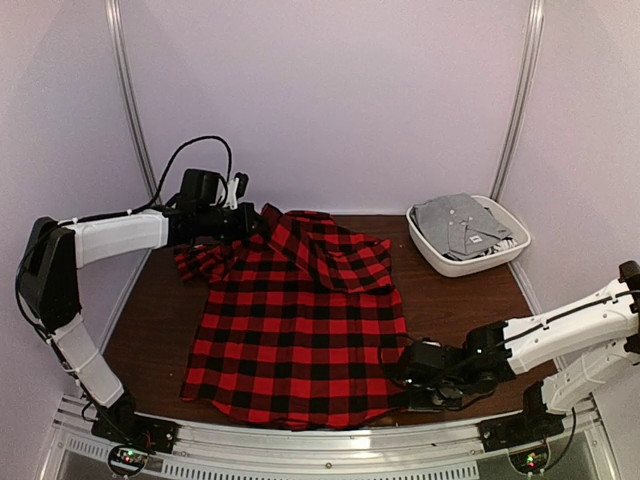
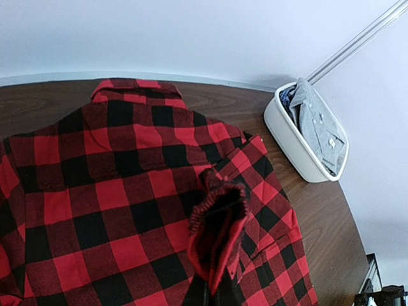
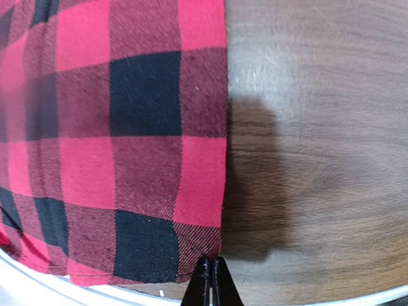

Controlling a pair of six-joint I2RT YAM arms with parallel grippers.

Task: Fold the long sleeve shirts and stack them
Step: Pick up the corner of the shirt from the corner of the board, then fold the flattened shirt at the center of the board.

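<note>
1. A red-and-black checked shirt [image 1: 300, 340] is seen spread over the middle of a brown table [image 1: 150, 330]. Its collar is turned toward the far wall and its hem toward the bases of the arms.
2. The lower body of the shirt is laid flat. Near the collar, part of the cloth is folded over the chest, and one sleeve is bunched at the far left edge.
3. The left gripper [image 1: 248, 222] is closed on the end of the shirt's other sleeve. From the left wrist, a ridge of checked cloth is seen gathered up at the fingers and raised a little above the rest of the shirt.
4. The right gripper [image 1: 402, 375] is held low over the table at the near right corner of the hem. From the right wrist, its fingers [image 3: 205, 287] are seen pressed together with no gap, and their tips meet the very corner of the hem. Whether any cloth is caught between them cannot be told.
5. A white tub [image 1: 440, 262] is set at the far right of the table, apart from the checked shirt. A grey shirt [image 1: 460, 222] is seen folded inside it.
</note>
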